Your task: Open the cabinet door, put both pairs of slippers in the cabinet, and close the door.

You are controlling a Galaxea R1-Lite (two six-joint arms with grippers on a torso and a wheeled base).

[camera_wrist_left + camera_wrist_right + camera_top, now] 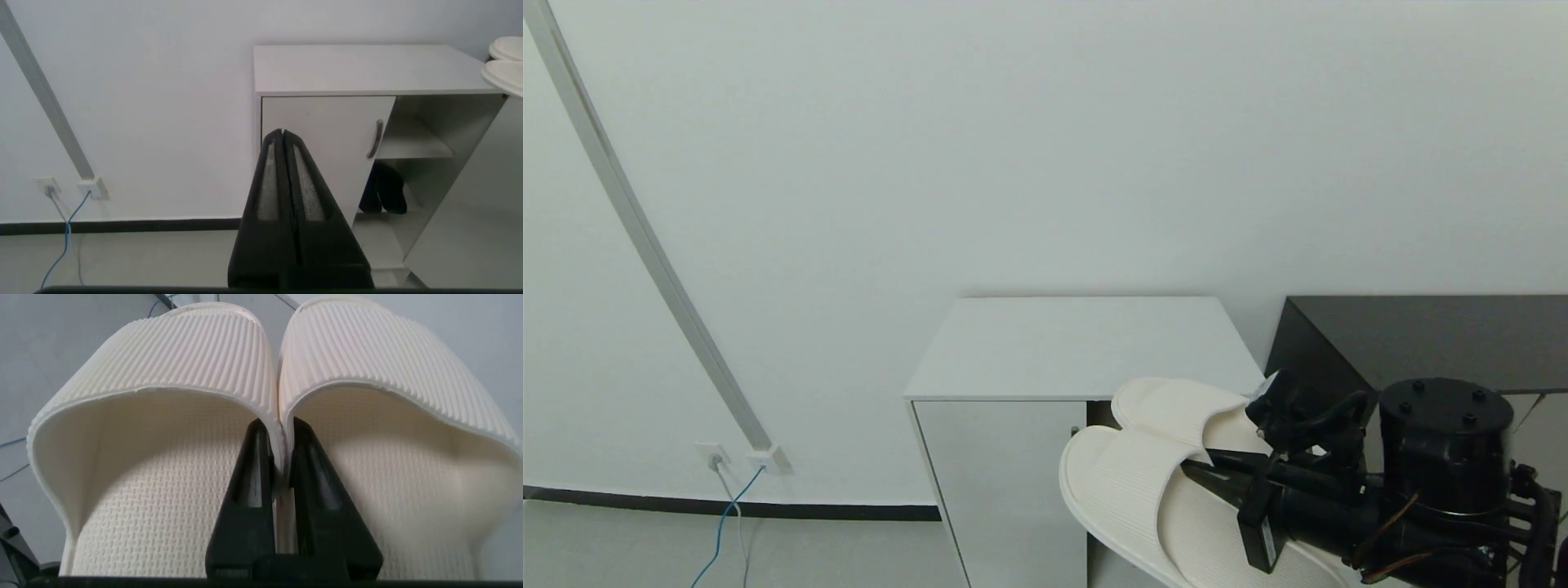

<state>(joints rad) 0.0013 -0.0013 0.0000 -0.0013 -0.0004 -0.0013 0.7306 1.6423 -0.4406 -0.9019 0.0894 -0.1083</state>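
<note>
the right end effector (278, 433) is clenched on the cream slippers (163, 400), pinching their inner edges together. the pair hangs in the air in front of the open right half of the white cabinet (1078, 347). its left door (323, 147) is closed. a dark pair (384, 192) sits on a low shelf inside. the left end effector (283, 139) is clenched on nothing.
</note>
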